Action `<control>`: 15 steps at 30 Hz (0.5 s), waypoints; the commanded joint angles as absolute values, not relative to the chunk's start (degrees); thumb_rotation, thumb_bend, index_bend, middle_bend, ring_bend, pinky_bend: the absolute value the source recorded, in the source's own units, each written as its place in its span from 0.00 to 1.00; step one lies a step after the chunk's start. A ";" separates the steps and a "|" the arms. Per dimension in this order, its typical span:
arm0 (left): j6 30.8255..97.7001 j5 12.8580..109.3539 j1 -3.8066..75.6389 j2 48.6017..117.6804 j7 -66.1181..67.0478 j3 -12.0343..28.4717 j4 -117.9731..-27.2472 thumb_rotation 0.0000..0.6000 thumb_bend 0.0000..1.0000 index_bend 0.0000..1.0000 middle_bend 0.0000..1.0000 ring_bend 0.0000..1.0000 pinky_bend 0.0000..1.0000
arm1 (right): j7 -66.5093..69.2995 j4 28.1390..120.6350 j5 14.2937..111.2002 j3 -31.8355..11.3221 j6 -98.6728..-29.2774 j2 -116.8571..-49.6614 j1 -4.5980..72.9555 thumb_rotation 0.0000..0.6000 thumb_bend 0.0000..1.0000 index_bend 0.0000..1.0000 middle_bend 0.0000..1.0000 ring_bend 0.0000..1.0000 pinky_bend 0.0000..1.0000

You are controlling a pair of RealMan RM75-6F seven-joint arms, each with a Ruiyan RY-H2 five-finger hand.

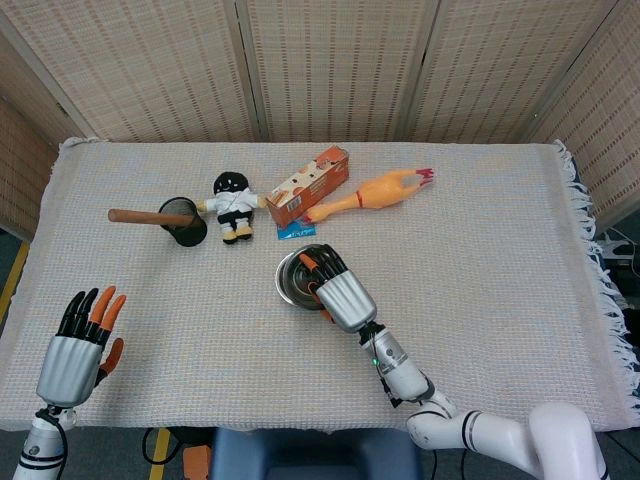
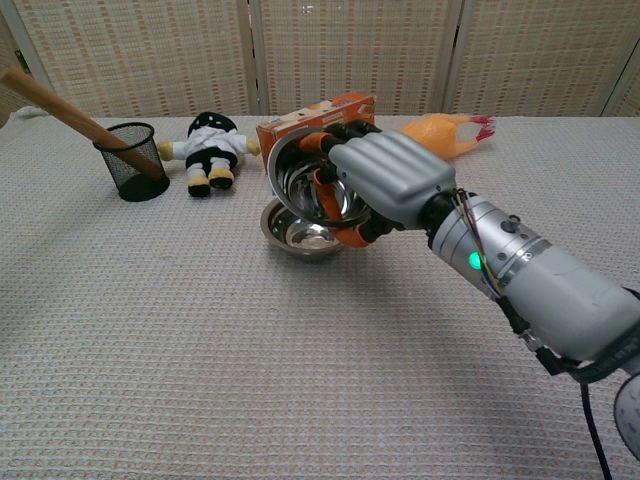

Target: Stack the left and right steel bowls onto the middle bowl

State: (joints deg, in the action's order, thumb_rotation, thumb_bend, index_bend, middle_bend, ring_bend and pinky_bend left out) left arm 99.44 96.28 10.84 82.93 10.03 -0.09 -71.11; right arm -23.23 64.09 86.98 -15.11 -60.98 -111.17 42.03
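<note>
At the centre of the cloth-covered table [image 1: 500, 250], the right hand [image 2: 385, 180] holds a steel bowl [image 2: 305, 170] in the air, tipped on its side with the opening facing the camera in the chest view. Its fingers are clamped over the rim, orange fingertips [image 2: 325, 190] curled inside the bowl, thumb under the outside wall. The middle bowl [image 2: 300, 232] sits upright on the cloth directly beneath, apart from the lifted one.

To finish this step well, the held bowl likely needs levelling so its base points down, then centring over the lower rim before the fingers let go. Steel on steel is slippery, so a tilted release could make it skid off or ring against the rim. Fingers inside the bowl may get trapped between the two walls if lowered too far.

The left hand [image 1: 72, 350] hovers at 8 o'clock of the table, palm down, fingers spread and holding nothing. No third bowl is visible in either view.

Both bowls are polished, round, shallow and reflective. The cloth is a coarse, pale woven weave with a fringe. At 11 o'clock stand a black mesh cup [image 1: 182, 220] with a wooden stick, a soft doll [image 1: 234, 205], an orange cardboard box [image 1: 308, 185] and, toward 12 o'clock, a rubber chicken [image 1: 375, 190].
</note>
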 commanded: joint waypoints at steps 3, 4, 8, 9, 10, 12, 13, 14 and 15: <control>99.04 95.84 10.56 82.00 8.32 0.54 -71.55 1.00 0.47 0.00 0.00 0.00 0.08 | -25.47 58.92 83.71 -16.10 -57.28 -115.81 45.20 1.00 0.41 0.40 0.10 0.00 0.00; 99.01 95.90 10.51 81.88 8.10 0.59 -71.63 1.00 0.47 0.00 0.00 0.00 0.08 | -26.33 58.98 83.02 -15.93 -57.02 -115.82 45.10 1.00 0.41 0.31 0.08 0.00 0.00; 98.81 96.34 10.32 81.61 7.33 0.44 -72.00 1.00 0.46 0.00 0.00 0.00 0.08 | -31.65 63.55 80.02 -15.19 -57.14 -113.58 43.18 1.00 0.41 0.02 0.00 0.00 0.00; 98.79 96.41 10.28 81.60 7.24 0.45 -72.10 1.00 0.46 0.00 0.00 0.00 0.08 | -33.07 65.34 79.44 -14.89 -57.60 -112.68 42.47 1.00 0.41 0.00 0.00 0.00 0.00; 98.78 96.53 10.23 81.63 7.37 0.47 -72.17 1.00 0.46 0.00 0.00 0.00 0.08 | -34.91 68.02 78.89 -14.35 -58.38 -111.25 41.46 1.00 0.40 0.00 0.00 0.00 0.00; 98.81 96.79 10.13 81.71 7.63 0.44 -72.28 1.00 0.46 0.00 0.00 0.00 0.08 | -37.12 72.33 78.79 -13.28 -60.29 -108.64 39.72 1.00 0.38 0.00 0.00 0.00 0.00; 98.83 96.97 10.07 81.73 7.81 0.37 -72.31 1.00 0.46 0.00 0.00 0.00 0.08 | -38.25 74.72 78.84 -12.62 -61.44 -107.04 38.67 1.00 0.36 0.00 0.00 0.00 0.00; 98.85 97.18 9.97 81.70 8.04 0.28 -72.42 1.00 0.46 0.00 0.00 0.00 0.08 | -39.47 78.26 79.03 -11.55 -63.26 -104.54 36.96 1.00 0.34 0.00 0.00 0.00 0.00; 98.90 97.33 9.86 81.65 8.21 0.20 -72.53 1.00 0.46 0.00 0.00 0.00 0.08 | -40.19 81.06 79.25 -10.59 -64.89 -102.41 35.42 1.00 0.33 0.00 0.00 0.00 0.00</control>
State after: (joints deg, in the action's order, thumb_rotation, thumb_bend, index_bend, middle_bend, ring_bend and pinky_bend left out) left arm 98.87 97.25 9.93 81.68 8.12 0.26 -72.46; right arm -35.74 72.31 79.79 -13.55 -60.14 -108.98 40.19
